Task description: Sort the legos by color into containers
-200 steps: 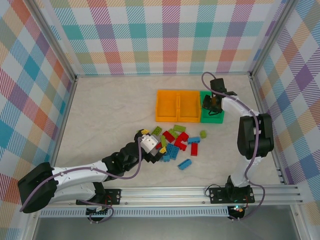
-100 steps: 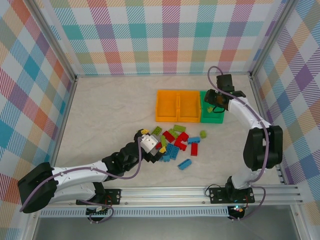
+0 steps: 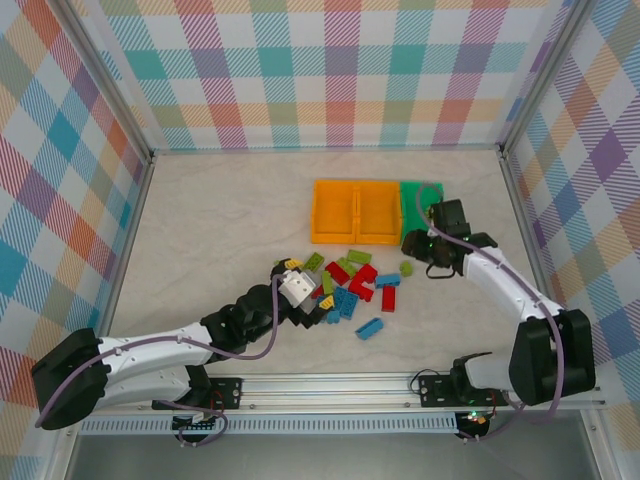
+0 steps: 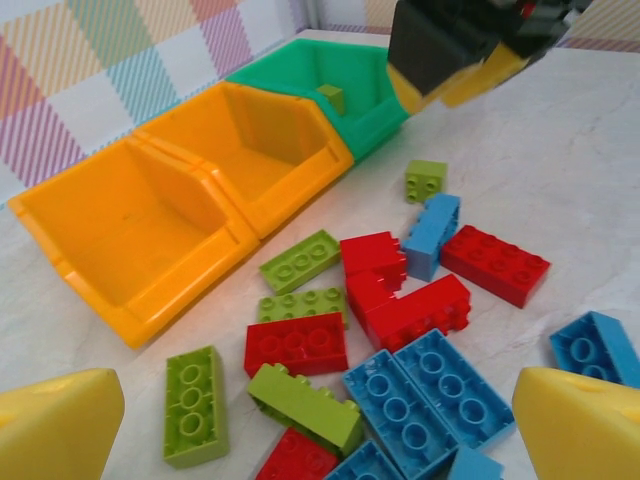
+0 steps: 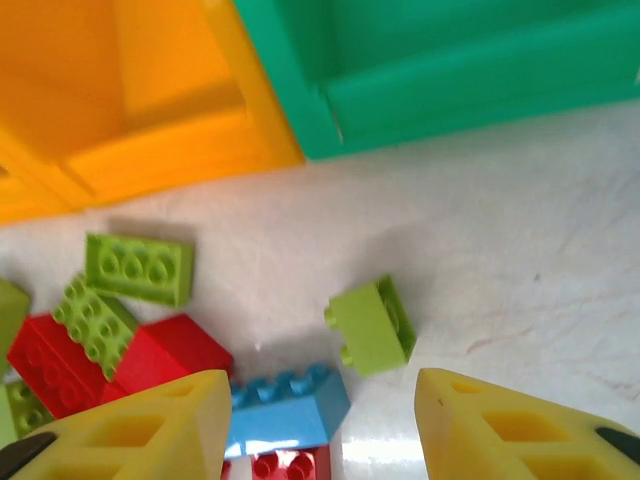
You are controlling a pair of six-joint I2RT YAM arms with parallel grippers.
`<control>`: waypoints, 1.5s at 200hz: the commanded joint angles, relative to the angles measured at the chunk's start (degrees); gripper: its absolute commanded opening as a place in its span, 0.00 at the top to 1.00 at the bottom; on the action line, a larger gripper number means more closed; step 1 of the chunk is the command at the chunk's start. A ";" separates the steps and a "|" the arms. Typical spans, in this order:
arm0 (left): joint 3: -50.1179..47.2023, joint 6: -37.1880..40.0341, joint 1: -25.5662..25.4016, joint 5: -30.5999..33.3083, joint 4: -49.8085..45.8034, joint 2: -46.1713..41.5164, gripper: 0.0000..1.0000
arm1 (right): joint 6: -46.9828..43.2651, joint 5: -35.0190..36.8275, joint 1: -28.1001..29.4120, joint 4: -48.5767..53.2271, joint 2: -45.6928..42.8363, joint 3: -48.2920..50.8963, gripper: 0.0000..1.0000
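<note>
The legos, blue, red and olive-green bricks, lie in a loose pile in front of the containers: two orange bins and a green bin. My left gripper hovers open over the pile's left side. Between its yellow fingertips lie a red brick, a green one and blue ones. My right gripper is open and holds nothing, low above a small green brick and a blue brick. One green brick lies in the green bin.
The bins stand side by side near the back of the white table, the green bin right of the orange one. Metal frame posts and checkered walls enclose the table. Bare tabletop stretches to the left of the pile.
My right gripper has come back from above the green bin towards the pile, its jaws wider apart. The left arm has barely moved.
</note>
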State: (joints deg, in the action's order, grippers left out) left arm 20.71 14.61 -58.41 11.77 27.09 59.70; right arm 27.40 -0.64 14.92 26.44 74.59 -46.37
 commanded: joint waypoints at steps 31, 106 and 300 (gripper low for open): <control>0.23 1.12 0.10 -2.73 0.41 1.60 0.00 | -0.06 -3.23 0.71 -5.87 8.11 1.33 0.45; 0.74 1.04 0.09 -3.48 0.14 2.67 0.00 | 0.90 1.81 1.34 -9.50 13.13 2.73 0.59; -0.67 -1.34 0.23 14.90 -0.03 -1.73 0.00 | -5.08 8.13 -5.80 -11.32 18.45 -19.46 0.88</control>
State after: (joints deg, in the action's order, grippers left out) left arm 20.71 13.89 -58.41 22.35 26.98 59.24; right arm 21.80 11.46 11.62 15.64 88.90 -62.70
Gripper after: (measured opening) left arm 0.997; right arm 0.245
